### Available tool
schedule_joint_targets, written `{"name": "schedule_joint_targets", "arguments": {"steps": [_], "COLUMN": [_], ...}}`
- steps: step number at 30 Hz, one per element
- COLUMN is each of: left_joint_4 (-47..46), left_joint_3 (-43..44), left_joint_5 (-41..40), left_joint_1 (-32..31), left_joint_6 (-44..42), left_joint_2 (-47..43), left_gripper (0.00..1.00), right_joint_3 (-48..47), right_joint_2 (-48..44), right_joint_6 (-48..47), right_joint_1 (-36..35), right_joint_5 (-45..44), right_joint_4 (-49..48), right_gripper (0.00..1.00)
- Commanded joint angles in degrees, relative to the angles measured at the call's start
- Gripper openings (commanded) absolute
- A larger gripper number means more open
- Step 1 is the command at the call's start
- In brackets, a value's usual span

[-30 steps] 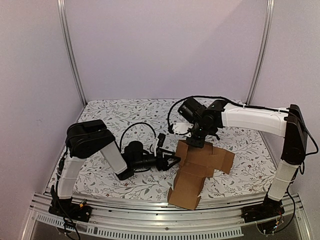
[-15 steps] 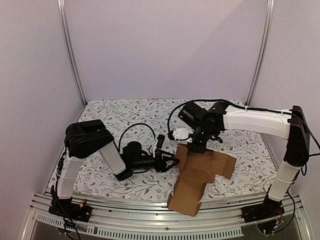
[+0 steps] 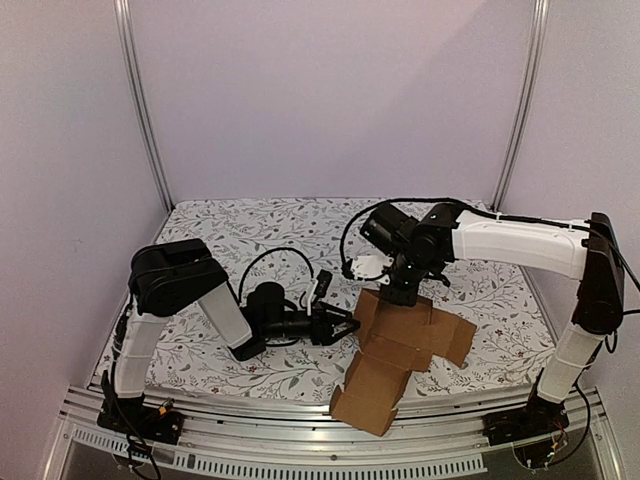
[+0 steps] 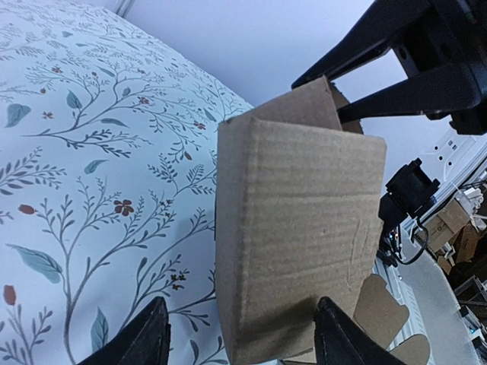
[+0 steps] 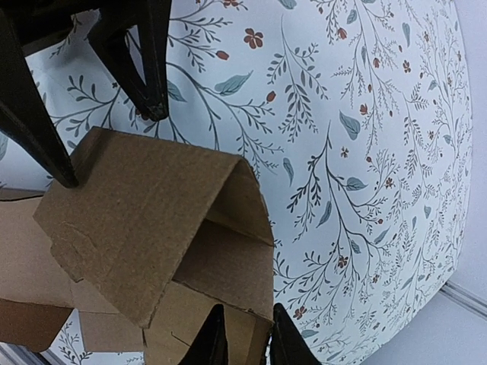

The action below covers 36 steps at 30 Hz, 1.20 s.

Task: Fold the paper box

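Brown cardboard of the paper box (image 3: 400, 345) lay mostly flat on the floral cloth (image 3: 250, 230), right of centre, with its near flap overhanging the cloth's near edge. At its left side the left gripper (image 3: 347, 326) stood wide open astride one raised panel, gripping nothing; further right, the right gripper (image 3: 400, 298) was pinched nearly closed on a far flap. Judged early: one or two panels raised, the rest unfolded.
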<state>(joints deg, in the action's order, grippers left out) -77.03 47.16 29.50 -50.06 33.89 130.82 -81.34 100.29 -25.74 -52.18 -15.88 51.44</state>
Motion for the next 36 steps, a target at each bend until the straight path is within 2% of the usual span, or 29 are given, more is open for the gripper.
{"name": "schedule_joint_targets", "arguments": {"steps": [1, 9, 15, 21, 36], "left_joint_4": [1.7, 2.1, 2.1, 3.7, 9.3], "left_joint_3": [0.0, 0.4, 0.5, 1.0, 2.4], "left_joint_5": [0.9, 0.8, 0.9, 0.6, 0.2], "left_joint_1": [0.6, 0.6, 0.5, 0.3, -0.7], "left_joint_6": [0.1, 0.3, 0.7, 0.8, 0.5], "left_joint_2": [-2.1, -1.5, -1.4, -2.2, -4.7], "left_gripper": [0.64, 0.6, 0.59, 0.59, 0.57], "right_joint_3": [0.6, 2.8, 4.7, 5.7, 8.1], "right_joint_2": [1.1, 0.4, 0.3, -0.2, 2.9], "right_joint_6": [0.7, 1.7, 3.5, 4.6, 6.1], "right_joint_1": [-0.4, 1.6, 4.4, 9.3, 24.7], "right_joint_5": [-2.0, -1.7, 0.3, 4.8, 23.0], "right_joint_4": [0.7, 2.8, 3.9, 4.1, 4.3], "right_gripper": [0.2, 0.22, 0.41, 0.48, 0.51]}}
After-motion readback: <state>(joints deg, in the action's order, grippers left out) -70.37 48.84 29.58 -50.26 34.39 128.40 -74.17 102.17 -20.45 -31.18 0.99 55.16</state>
